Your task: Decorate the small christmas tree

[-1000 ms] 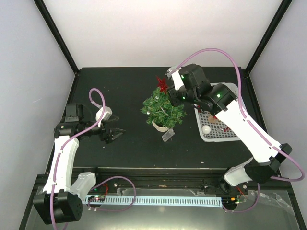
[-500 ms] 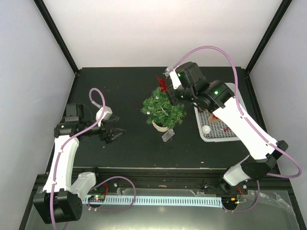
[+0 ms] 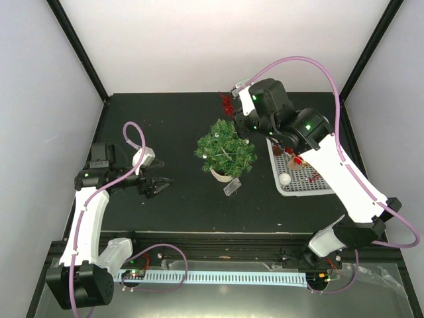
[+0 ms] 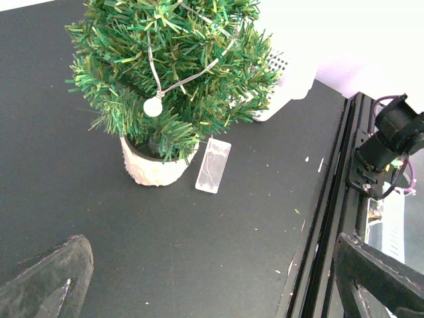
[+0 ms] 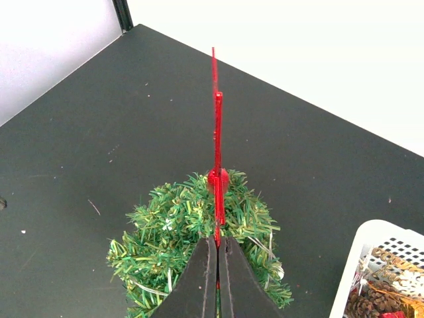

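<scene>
- Two arms share the table (image 3: 165, 119), and only the right one has moved in the last second.
- One left pincer (image 3: 159, 185), the nearest, hangs low over the table, well left of the tree. Its jaws are spread wide on nothing, exactly as they were a second ago.
- One clear tag (image 4: 213, 165) lies flat, just beside the one white pot (image 4: 154, 169).
- One small christmas tree (image 3: 225, 147) stands upright mid-table, between the left pincer and the basket. One white ball (image 4: 153, 106) hangs on it from a silvery string.
- One white mesh basket (image 3: 308, 193) sits just right of the tree. It holds one more white ball (image 3: 285, 178) and some pine cones too bunched to count.
- One right pincer (image 5: 217, 240), the farthest, has its jaws pressed together on one flat red ornament (image 5: 216, 132), seen edge-on.
- That ornament has risen from the tree's upper foliage and drifted back, so it now hovers past the crown.
- Judging by this, the red piece is not seated yet, and the arm seems to be lining up afresh on the tip.
</scene>
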